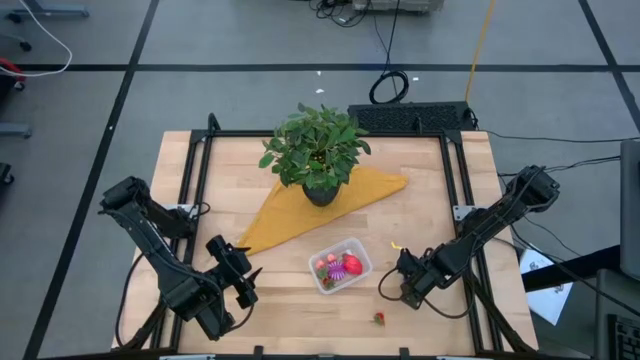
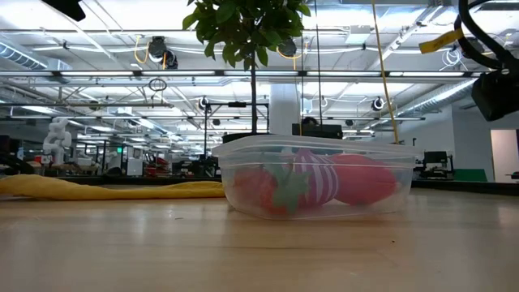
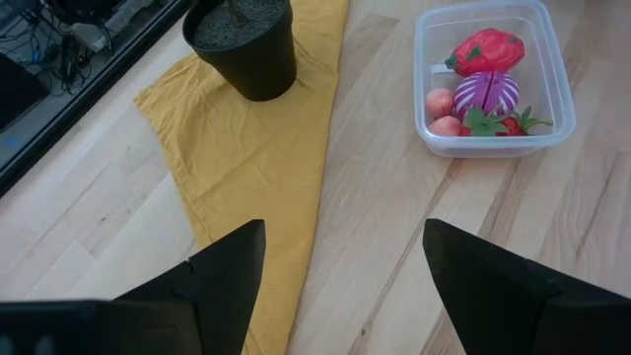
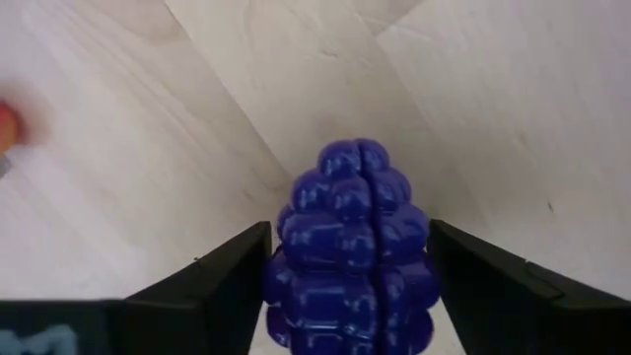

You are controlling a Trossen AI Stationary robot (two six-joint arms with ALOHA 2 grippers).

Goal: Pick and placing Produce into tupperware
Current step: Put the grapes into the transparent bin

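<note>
The clear tupperware [image 1: 340, 265] stands on the wooden table, right of centre, and also shows in the low view [image 2: 316, 178] and the left wrist view [image 3: 493, 79]. It holds a red strawberry-like piece [image 3: 488, 49], a purple striped piece [image 3: 485, 94] and pink round pieces [image 3: 439, 104]. My right gripper [image 1: 415, 282] is low, just right of the container, closing on a purple knobbly fruit [image 4: 350, 247]. A small red strawberry [image 1: 379, 319] lies on the table near the front edge. My left gripper [image 1: 245, 272] is open and empty, left of the container. My right gripper is closing its two fingers around the purple knobbly fruit, one on each of the fruit's sides [image 4: 281, 281]. The fruit's rounded end points away from the wrist, over bare table. Whether it is clear of the table I cannot tell.
A leafy potted plant [image 1: 318, 150] in a black pot [image 3: 246, 44] stands on a yellow cloth [image 1: 300, 215] at the table's far middle. A tiny yellow piece [image 1: 395, 244] lies right of the container. A black metal frame [image 1: 200, 170] borders the table.
</note>
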